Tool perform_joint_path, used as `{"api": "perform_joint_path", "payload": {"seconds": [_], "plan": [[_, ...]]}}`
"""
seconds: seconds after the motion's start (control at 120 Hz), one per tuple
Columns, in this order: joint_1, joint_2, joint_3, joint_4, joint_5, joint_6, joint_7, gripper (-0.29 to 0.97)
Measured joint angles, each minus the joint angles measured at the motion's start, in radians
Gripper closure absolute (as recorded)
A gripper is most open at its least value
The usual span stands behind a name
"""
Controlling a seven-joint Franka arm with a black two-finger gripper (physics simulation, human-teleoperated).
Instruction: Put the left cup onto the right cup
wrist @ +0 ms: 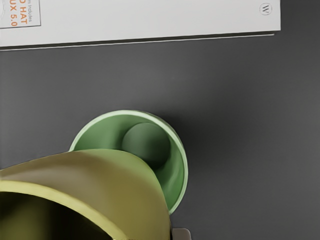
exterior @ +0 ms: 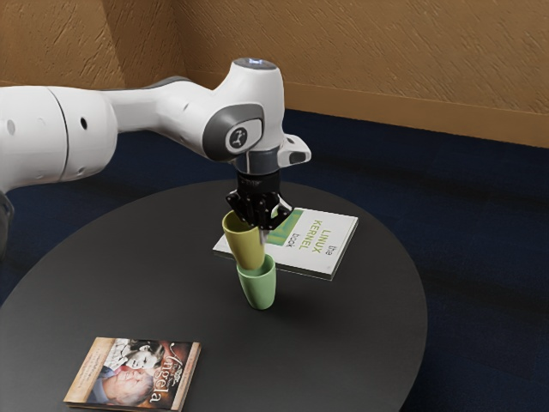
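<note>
Clamping the tilted yellow cup (exterior: 241,243) by its rim at the exterior view's centre, the gripper (exterior: 258,218) holds its base at the mouth of the upright green cup (exterior: 257,287) on the round black table (exterior: 360,330), beside a white book (exterior: 324,246).

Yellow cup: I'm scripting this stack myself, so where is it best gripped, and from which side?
By its rim wall, from above: the yellow cup stands mouth-up, tilted, base at the mouth of the green cup, leaving the thin rim on top. The hand pinches it there, toward the book.
</note>
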Motion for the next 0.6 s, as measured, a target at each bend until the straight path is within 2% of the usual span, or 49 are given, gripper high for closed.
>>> {"api": "perform_joint_path", "payload": {"seconds": [0.6], "plan": [[0.004,0.056,0.000,0.029,-0.005,0.009,-0.011,0.79]]}}
